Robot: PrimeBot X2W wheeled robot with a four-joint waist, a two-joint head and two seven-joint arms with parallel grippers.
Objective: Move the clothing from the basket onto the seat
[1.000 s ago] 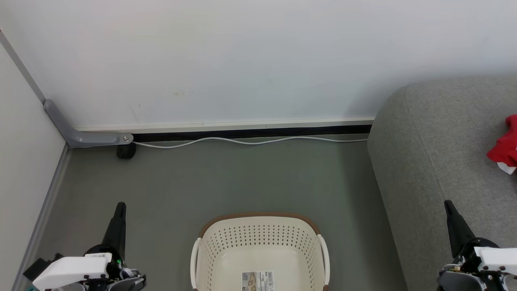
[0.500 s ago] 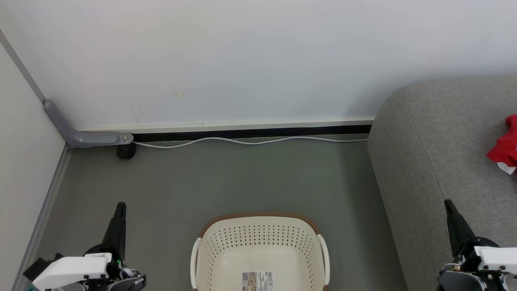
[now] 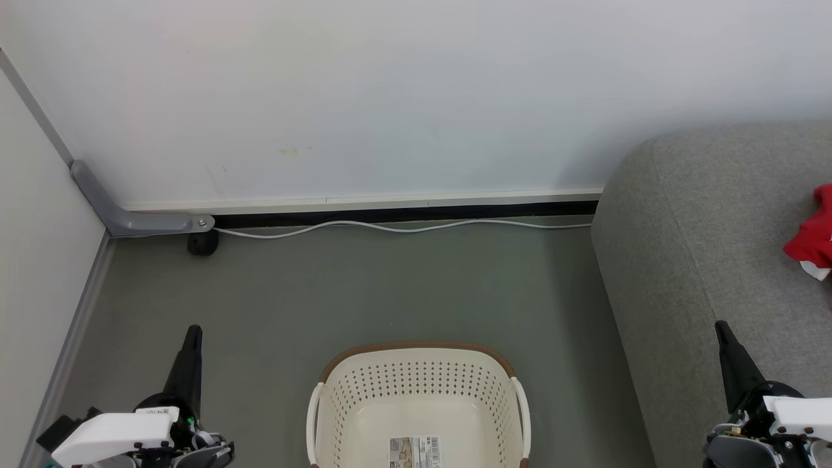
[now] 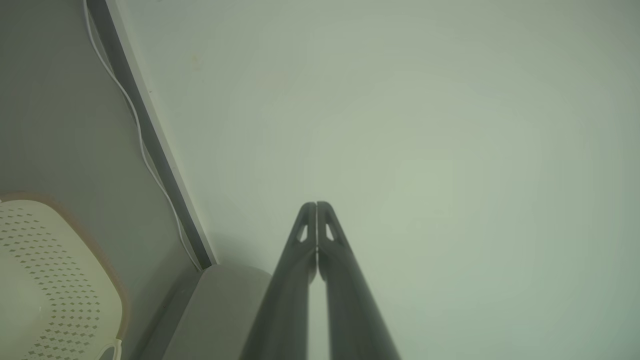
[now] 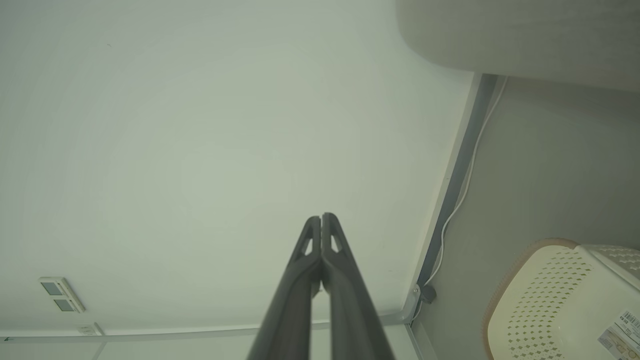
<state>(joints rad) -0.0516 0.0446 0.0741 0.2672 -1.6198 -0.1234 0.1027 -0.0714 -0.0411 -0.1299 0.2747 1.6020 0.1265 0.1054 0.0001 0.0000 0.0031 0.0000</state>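
Note:
The cream perforated basket (image 3: pixel 364 396) with a brown rim stands on the floor at the bottom middle of the head view, holding just its paper label (image 3: pixel 415 451). A bright red garment (image 3: pixel 814 237) with a white edge lies on the grey sofa seat (image 3: pixel 702 234) at the right edge. My left gripper (image 3: pixel 193 333) is shut, pointing up left of the basket. My right gripper (image 3: pixel 720 328) is shut too, over the sofa's front. In the left wrist view the gripper (image 4: pixel 316 205) has both fingers pressed together; likewise the gripper (image 5: pixel 321 216) in the right wrist view.
A white cable (image 3: pixel 403 227) runs along the skirting of the pale back wall. A grey metal bracket (image 3: pixel 140 223) and a black caster (image 3: pixel 203 242) sit in the left corner. Grey floor (image 3: pixel 390 292) lies between the wall, the basket and the sofa.

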